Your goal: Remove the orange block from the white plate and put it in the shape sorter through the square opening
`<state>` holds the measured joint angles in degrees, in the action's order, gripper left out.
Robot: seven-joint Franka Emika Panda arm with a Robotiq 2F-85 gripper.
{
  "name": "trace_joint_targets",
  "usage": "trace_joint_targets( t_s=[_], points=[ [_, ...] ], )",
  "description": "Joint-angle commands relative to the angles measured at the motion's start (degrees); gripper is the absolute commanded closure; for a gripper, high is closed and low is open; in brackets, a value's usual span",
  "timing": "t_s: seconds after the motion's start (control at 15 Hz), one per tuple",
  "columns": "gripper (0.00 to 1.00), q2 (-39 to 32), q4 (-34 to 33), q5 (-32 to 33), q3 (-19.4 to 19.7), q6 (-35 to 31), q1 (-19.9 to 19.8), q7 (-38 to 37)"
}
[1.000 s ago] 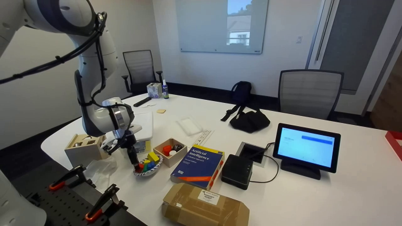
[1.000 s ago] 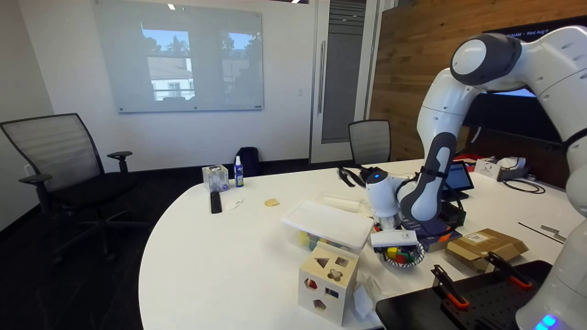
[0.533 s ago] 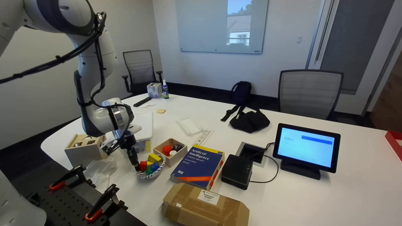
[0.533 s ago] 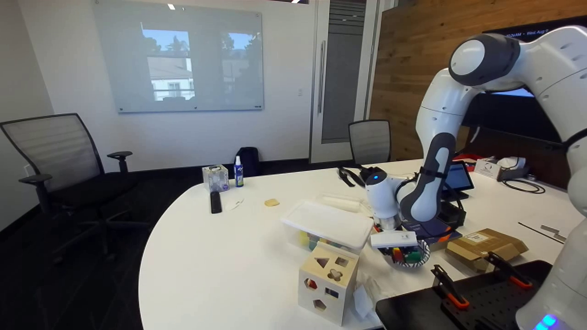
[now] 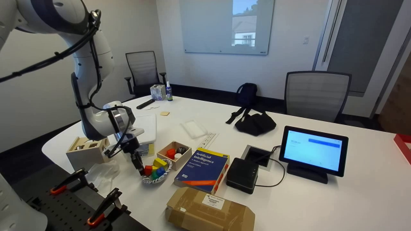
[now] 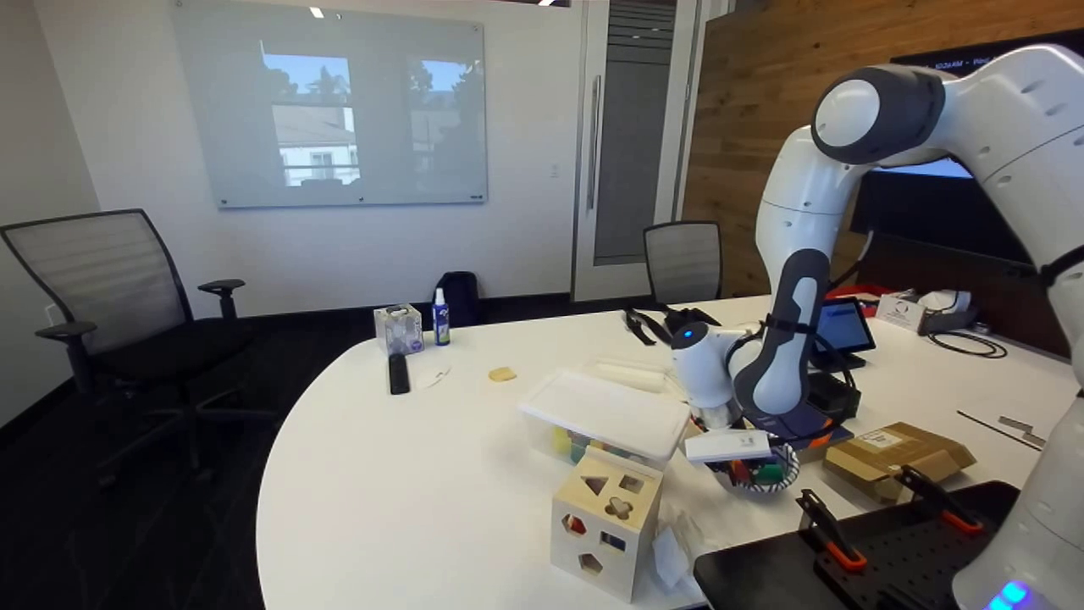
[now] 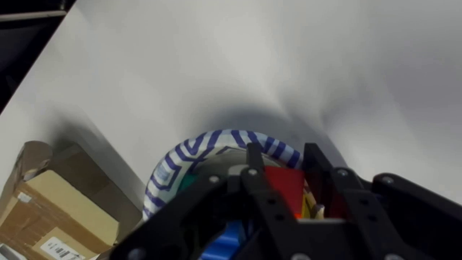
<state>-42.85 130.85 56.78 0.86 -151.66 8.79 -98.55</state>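
The white plate [image 7: 231, 139] is a small dish with a blue-striped rim; in an exterior view the white plate [image 5: 153, 180] stands right of the arm. Its orange block [image 7: 285, 184], reddish here, lies between my gripper's jaws; they press on two of its sides. In an exterior view my gripper [image 5: 142, 173] reaches down at the plate's near-left rim, with the orange block [image 5: 148, 170] at its tips. The shape sorter [image 6: 584, 544], a light wood cube, has a square opening [image 6: 631, 484] in its top. In an exterior view the camera housing hides my fingers.
Yellow [image 5: 160, 163] and blue [image 5: 160, 171] blocks share the plate. Beside it stand a wooden tray [image 5: 167, 162] and a book [image 5: 202, 170]. A lidded tub [image 6: 605, 415] sits behind the sorter; crumpled plastic [image 5: 102, 175] lies near it. Clamps [image 5: 106, 205] line the table edge.
The jaws have come together on the orange block. The plate has slid slightly to the right with the block, and the arm has shifted and tilted a little.
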Motion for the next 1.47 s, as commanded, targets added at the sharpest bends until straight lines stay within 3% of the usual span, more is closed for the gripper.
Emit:
trace_joint_targets(
  t_s=[0.0,0.6,0.73,0.93,1.2,1.4],
  points=[
    [0.91,3.3,1.9,-0.8,1.9,-0.3,2.9,-0.4],
    [0.91,14.4,9.3,-3.4,-1.8,-5.1,0.4,8.8],
    [0.91,17.0,11.9,-4.6,-5.0,-7.1,-2.6,13.6],
    [0.91,20.0,16.1,-11.4,-12.6,-9.3,-8.9,26.4],
    [0.91,22.3,19.9,-24.0,-28.3,-6.9,-21.5,44.9],
    [0.91,22.9,19.1,-34.5,-40.0,-2.7,-29.9,58.1]
  ],
)
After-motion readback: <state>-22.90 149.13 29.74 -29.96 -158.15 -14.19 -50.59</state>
